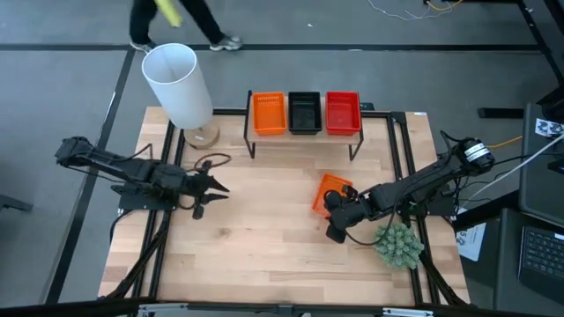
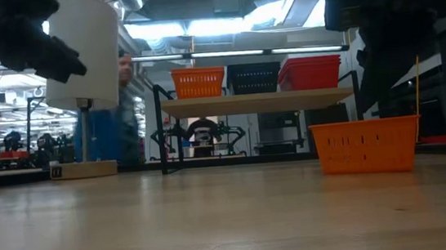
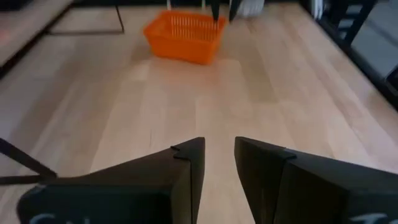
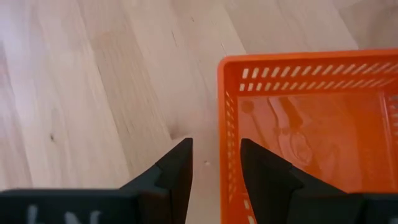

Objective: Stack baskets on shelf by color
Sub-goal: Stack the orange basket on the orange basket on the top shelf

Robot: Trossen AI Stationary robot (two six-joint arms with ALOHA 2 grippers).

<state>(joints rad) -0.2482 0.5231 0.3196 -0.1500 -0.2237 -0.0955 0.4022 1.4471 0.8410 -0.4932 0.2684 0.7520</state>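
High view: shelf at the table's far edge carries an orange stack, a black stack and a red stack. One loose orange basket sits on the table, right of centre. Right gripper is just beside it; left gripper waits well apart on the left.

Low view: the loose basket stands flat on the table, not lifted.

Left wrist view: left fingers slightly parted, empty.

Right wrist view: right fingers parted, straddling the basket's side wall, not yet pinching it.

Judgement: the step is the pickup of the last orange basket. Next, close on the wall, lift, carry to the orange stack.
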